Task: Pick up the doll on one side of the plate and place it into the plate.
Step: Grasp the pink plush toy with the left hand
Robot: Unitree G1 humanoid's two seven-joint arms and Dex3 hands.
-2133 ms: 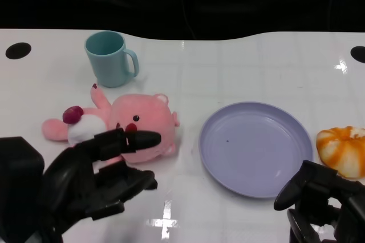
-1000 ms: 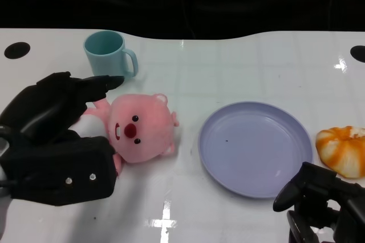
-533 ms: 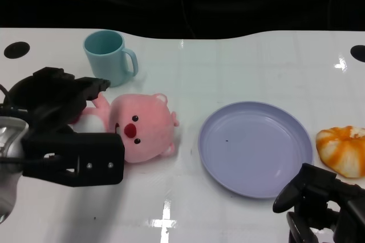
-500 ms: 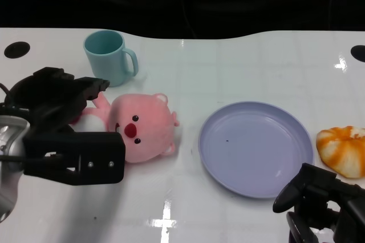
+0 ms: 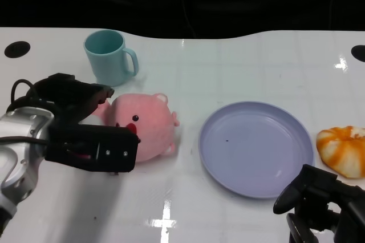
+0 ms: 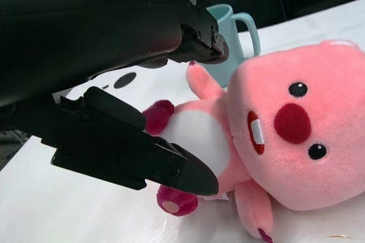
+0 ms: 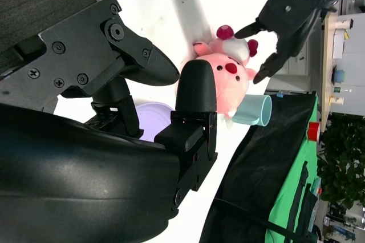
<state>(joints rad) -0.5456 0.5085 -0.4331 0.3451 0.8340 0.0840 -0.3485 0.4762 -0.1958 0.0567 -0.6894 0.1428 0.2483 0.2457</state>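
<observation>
The pink doll (image 5: 145,126) lies on the white table (image 5: 228,66) just left of the lavender plate (image 5: 255,147), close to its rim but apart from it. Its long axis runs roughly across the table, with the big round head toward the plate and the white-bellied body and dark red feet pointing away to the left, under the robot's arm; the face with its red nose is turned up and toward the near edge. The left hand (image 5: 80,123) is still moving in above the doll's body, its black fingers (image 6: 148,160) spread apart, one group over the far side by the raised arm, the other along the near side; whether they actually press the plush I cannot tell. The teal mug (image 5: 109,57) stands upright behind the doll, handle to the right, nothing visible inside it. The plate holds nothing. An orange-and-white bun (image 5: 343,149) sits just right of the plate. The right hand (image 5: 322,206) is held still above the table at the near edge, fingers loosely curled, empty.
</observation>
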